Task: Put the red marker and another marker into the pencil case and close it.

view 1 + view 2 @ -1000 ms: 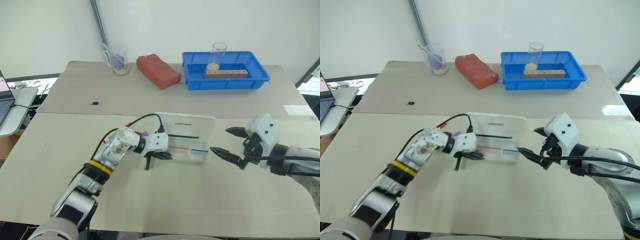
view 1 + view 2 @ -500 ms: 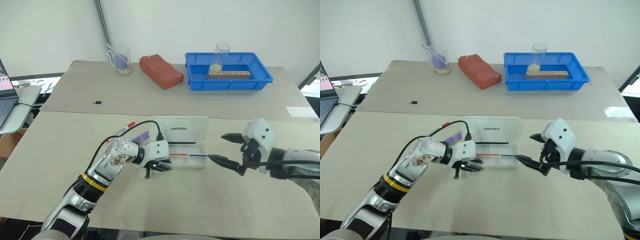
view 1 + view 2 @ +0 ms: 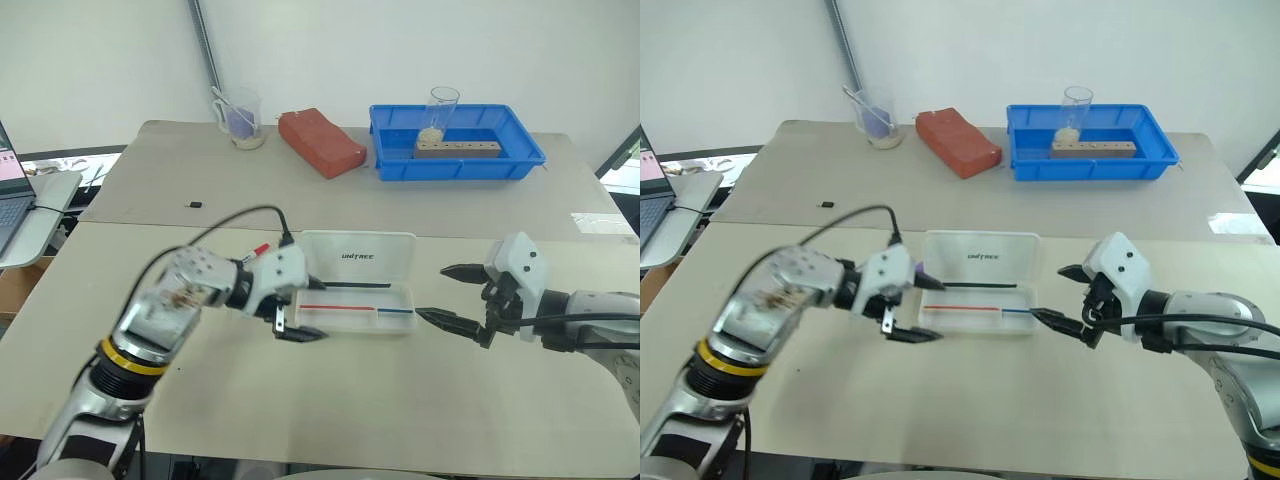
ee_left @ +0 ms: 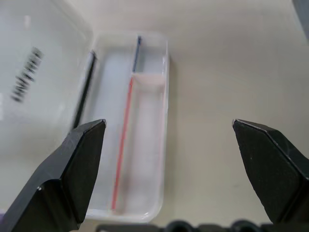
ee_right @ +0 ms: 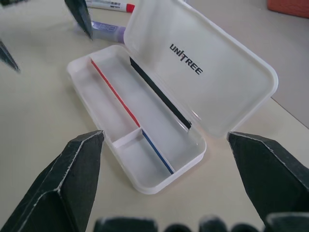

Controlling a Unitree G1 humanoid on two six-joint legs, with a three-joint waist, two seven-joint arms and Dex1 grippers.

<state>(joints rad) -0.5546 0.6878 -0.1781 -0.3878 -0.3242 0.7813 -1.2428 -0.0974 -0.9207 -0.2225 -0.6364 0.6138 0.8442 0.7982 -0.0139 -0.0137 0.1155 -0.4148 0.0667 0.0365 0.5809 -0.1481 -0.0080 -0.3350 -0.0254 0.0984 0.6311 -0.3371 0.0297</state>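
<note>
Left gripper (image 3: 296, 327), its two black fingers spread wide and holding nothing, hung just off the left end of the flat white translucent plastic pencil case (image 3: 358, 296) with black "UNITREE" print on its raised lid. Right gripper (image 3: 447, 294), likewise wide open and empty, stood just off the case's right end, fingers pointing toward it. The case lay open near the middle of the near tabletop (image 3: 330, 400); its tray was empty, with a thin red strip and a thin blue strip (image 5: 157, 152) in line along its divider, and a thin black strip (image 5: 159, 94) along the hinge side. The slim white-barrelled marker with a red cap (image 5: 112, 5) lay on the tabletop beyond the case's left end, outside it, and the short stubby purple highlighter (image 5: 107, 31) lay just beside that marker, between it and the case.

On the far tabletop, toward its back edge, stood a clear plastic beaker (image 3: 238, 117) holding something purple, a red-brown brick-shaped block (image 3: 317, 142) to its right, and a large blue plastic tray (image 3: 460, 157) near the back right corner. The tray carried a wooden block (image 3: 456, 148) with a row of holes and a tall clear glass (image 3: 438, 112). A small black object (image 3: 194, 204) lay toward that table's near left part.
</note>
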